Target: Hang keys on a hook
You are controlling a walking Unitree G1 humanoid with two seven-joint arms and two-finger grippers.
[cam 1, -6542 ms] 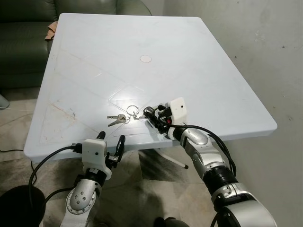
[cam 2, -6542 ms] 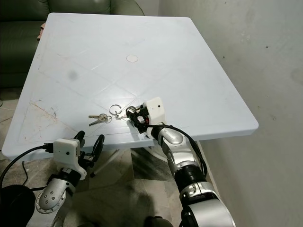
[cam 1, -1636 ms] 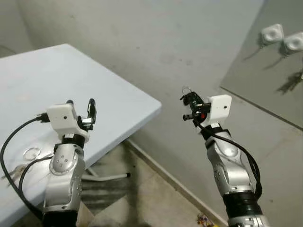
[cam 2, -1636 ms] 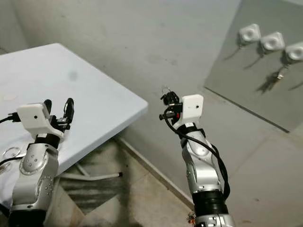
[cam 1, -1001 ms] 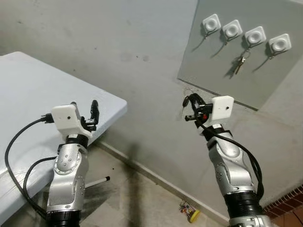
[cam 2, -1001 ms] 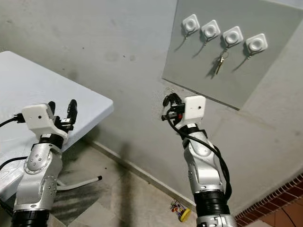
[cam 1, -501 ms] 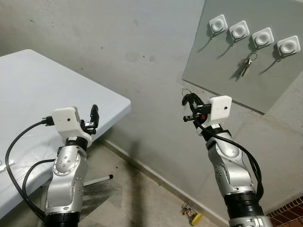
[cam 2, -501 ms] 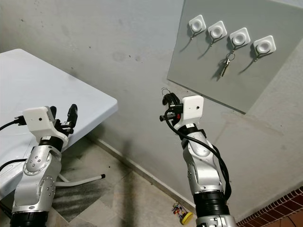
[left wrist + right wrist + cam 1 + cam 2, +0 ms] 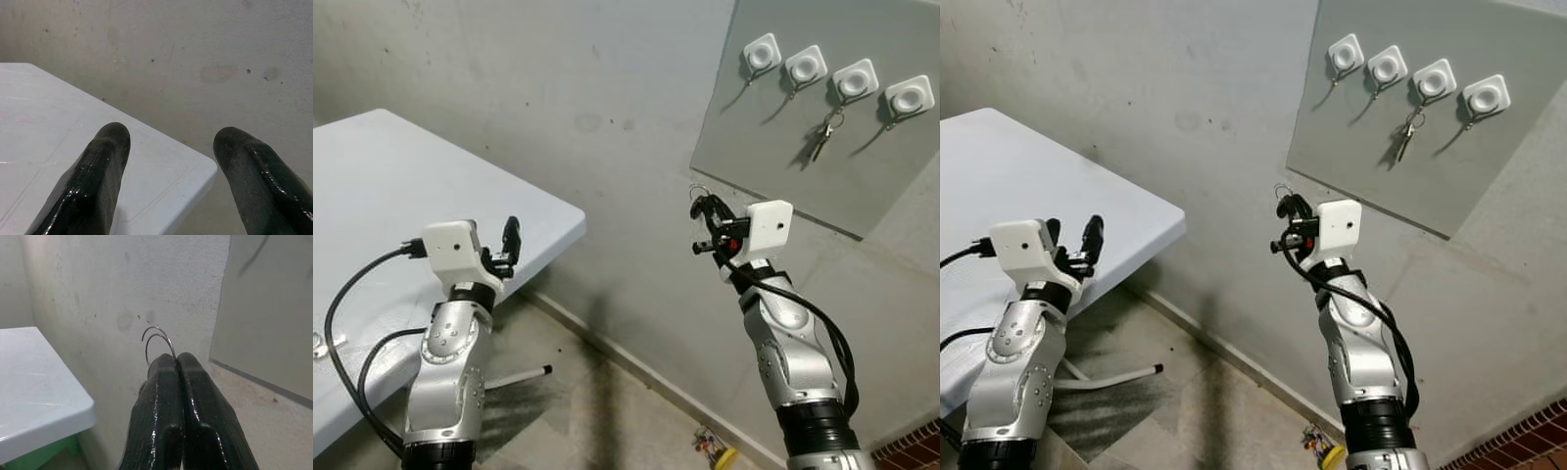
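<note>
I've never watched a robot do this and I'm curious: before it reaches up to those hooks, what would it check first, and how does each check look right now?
1. Grip: right tool is shut on the key ring, whose wire loop sticks out past the fingertips. Ok.
2. Keys themselves: hidden behind the fingers. Cannot tell.
3. Free hook: of the four hooks on the board, the third already carries keys; the first looks bare. Ok.
4. Position: right tool is below and left of the hooks, not yet at one. Not ok.
5. Left tool: open, by the table corner, out of the way. Ok.
</note>
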